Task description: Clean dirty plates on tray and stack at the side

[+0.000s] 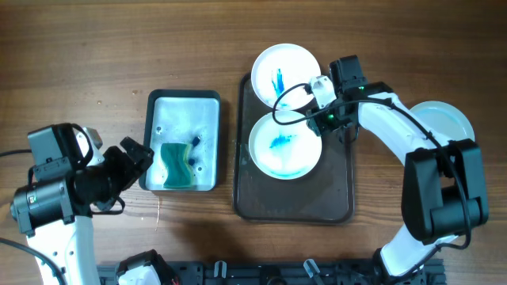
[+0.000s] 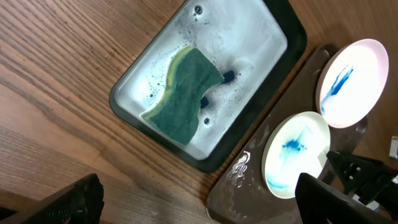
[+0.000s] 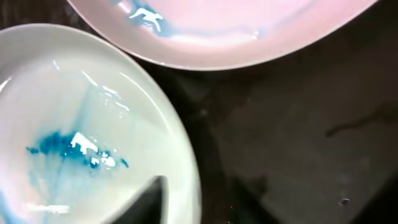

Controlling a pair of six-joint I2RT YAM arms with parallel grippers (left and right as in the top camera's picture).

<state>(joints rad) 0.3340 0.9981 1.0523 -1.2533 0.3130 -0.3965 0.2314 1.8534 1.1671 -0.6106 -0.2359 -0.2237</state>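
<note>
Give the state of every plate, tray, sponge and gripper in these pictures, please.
Far plate: dirty, blue smear.
Near plate: dirty, blue smear.
Side plate: plain white, on the table.
Big tray: wet, holds two plates.
Small tray: soapy water inside.
Sponge: lying in the small tray, untouched.
Left gripper: fingers open, empty.
Right gripper: at near plate's rim, grip unclear.

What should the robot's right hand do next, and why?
Probably pinch the rim of the nearer dirty plate and lift it. The right gripper sits at that rim, one finger over it, its blue smear unwiped; the sponge lies by the open left gripper.
</note>
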